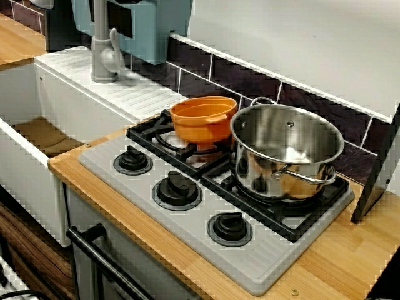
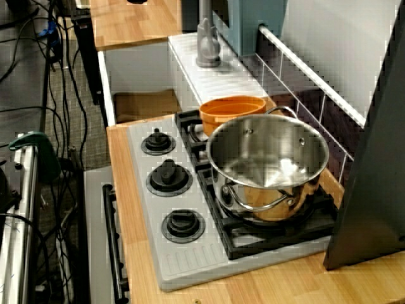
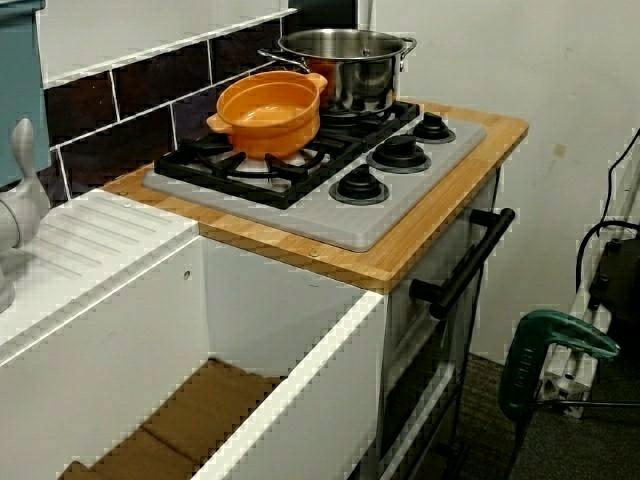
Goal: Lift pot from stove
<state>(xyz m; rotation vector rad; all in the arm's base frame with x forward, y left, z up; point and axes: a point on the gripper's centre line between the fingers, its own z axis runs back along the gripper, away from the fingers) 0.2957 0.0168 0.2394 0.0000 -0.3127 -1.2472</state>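
The small orange pot (image 1: pixel 203 119) sits on the black grate of the left burner of the grey stove (image 1: pixel 187 219), empty and slightly tilted. It shows again behind the steel pot as the orange pot (image 2: pixel 232 111), and in the side view as the orange pot (image 3: pixel 270 112) with its small side handles. Its right side is close against the larger steel pot (image 1: pixel 286 150); I cannot tell if they touch. Three black knobs (image 1: pixel 177 189) line the stove's front. No gripper shows in any view.
The shiny steel pot (image 2: pixel 267 164) fills the right burner. A dark slanted panel (image 2: pixel 373 164) stands at the stove's right end. To the left are a white sink basin (image 1: pixel 37 137), a grey faucet (image 1: pixel 105 53) and a teal box (image 1: pixel 134 25). Dark tiles back the stove.
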